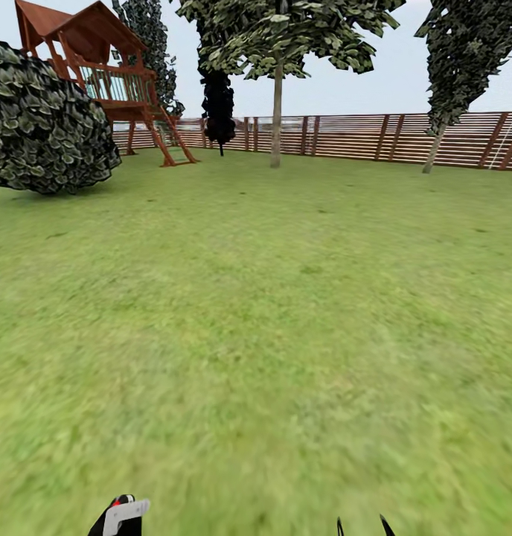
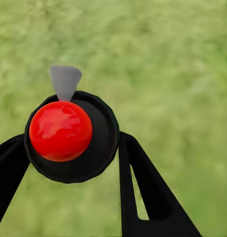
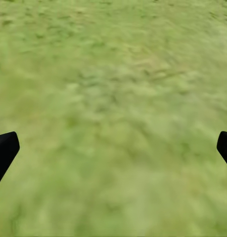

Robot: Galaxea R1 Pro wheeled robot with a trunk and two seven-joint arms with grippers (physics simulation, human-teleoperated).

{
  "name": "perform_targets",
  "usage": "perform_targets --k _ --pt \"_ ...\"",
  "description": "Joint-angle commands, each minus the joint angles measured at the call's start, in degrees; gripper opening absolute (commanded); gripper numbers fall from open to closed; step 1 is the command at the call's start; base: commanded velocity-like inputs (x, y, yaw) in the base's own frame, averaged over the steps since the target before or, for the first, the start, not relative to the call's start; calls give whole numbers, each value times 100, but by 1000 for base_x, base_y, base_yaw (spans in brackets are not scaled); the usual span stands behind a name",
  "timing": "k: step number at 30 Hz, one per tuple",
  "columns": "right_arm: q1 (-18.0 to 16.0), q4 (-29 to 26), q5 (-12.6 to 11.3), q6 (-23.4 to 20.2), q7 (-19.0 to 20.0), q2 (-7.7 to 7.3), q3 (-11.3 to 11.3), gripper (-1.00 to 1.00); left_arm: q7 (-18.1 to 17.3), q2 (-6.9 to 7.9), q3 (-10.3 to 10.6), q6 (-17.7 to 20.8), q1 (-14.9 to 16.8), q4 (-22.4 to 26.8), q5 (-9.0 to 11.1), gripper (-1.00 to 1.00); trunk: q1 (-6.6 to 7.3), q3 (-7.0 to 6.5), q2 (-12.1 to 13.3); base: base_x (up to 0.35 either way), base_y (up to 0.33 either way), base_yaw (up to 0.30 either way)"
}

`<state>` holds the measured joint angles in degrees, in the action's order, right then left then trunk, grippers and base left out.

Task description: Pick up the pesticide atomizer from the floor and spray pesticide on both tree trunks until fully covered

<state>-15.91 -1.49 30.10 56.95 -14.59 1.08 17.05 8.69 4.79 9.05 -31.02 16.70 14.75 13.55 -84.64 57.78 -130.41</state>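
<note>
My left gripper [image 2: 72, 150] is shut on the pesticide atomizer [image 2: 60, 131], a black bottle with a red cap and a grey nozzle, with one finger on each side of its body. In the head view the atomizer [image 1: 122, 514] shows at the bottom edge, left of centre. My right gripper [image 3: 113, 148] is open over bare grass, and its fingertips [image 1: 385, 525] poke up at the bottom edge. Two trees stand far off by the fence: a straight pale trunk [image 1: 276, 119] and a leaning trunk [image 1: 433, 155] further right. The paved floor is out of view.
Green lawn [image 1: 271, 313] stretches ahead to a brown slat fence [image 1: 360, 138]. A large dark bush [image 1: 48, 126] sits at the left, with a red wooden playhouse [image 1: 111, 74] behind it. A black-leaved tree [image 1: 218, 108] stands beside the straight trunk.
</note>
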Motion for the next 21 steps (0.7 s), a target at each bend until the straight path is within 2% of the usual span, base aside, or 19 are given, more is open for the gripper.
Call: perform_targets --k 1,21 --pt "0 0 -1 -1 0 2 1 100 1 -1 0 0 0 1 -1 -100 0 0 0 336 0 0" --pt "0 0 0 1 0 -1 1 100 1 4 0 0 0 2 2 -100 0 0 0 336 0 0"
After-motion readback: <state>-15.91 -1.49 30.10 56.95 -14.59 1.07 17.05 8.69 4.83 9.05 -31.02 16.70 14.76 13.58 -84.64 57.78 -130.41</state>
